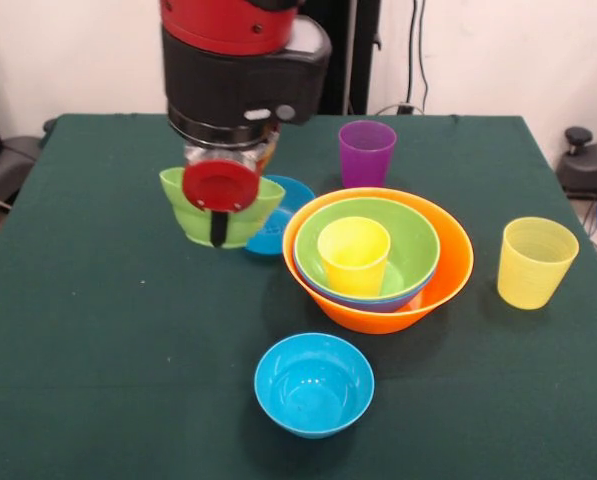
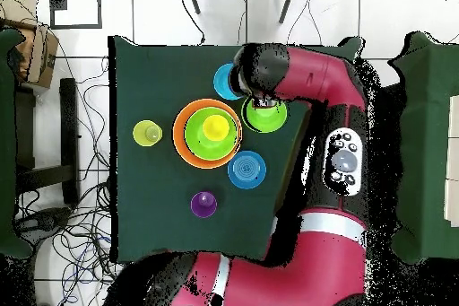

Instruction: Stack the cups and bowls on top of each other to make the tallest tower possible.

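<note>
Front view | arm [image 1: 243, 50] vertical, wrist down | gripper [image 1: 221, 200] holding small green bowl [image 1: 221, 215] | jaw closed on it

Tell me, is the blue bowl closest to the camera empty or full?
Empty. The front view looks straight into the blue bowl and shows only its bare, shiny blue bottom.

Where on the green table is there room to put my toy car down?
In the front view, the table is bare left of the near blue bowl, in front of the small green bowl. It is crowded around the orange bowl, between purple cup and ribbed cup.
</note>
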Robot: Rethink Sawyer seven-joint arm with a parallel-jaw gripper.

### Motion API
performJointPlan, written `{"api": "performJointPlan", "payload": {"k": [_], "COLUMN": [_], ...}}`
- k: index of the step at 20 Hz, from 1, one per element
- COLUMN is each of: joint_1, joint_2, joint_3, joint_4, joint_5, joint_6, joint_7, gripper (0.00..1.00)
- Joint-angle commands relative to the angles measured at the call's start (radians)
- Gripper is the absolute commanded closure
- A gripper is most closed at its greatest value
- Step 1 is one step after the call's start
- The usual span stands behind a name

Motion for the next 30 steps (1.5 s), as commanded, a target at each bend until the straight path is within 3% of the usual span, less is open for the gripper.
{"api": "performJointPlan", "payload": {"k": [1, 16, 24, 30], "joint_1": [0.066, 0.121, 0.103, 0.104], "joint_2": [0.112, 0.147, 0.097, 0.097], "joint_3": [-0.012, -0.119, -0.092, -0.089], "joint_4": [-0.114, -0.151, -0.122, -0.128], "joint_5": [0.054, 0.194, 0.299, 0.36], "joint_6": [0.115, 0.151, 0.266, 0.325], "joint_7": [0.26, 0.244, 0.179, 0.184], "gripper": [1.0, 1.0, 1.0, 1.0]}}
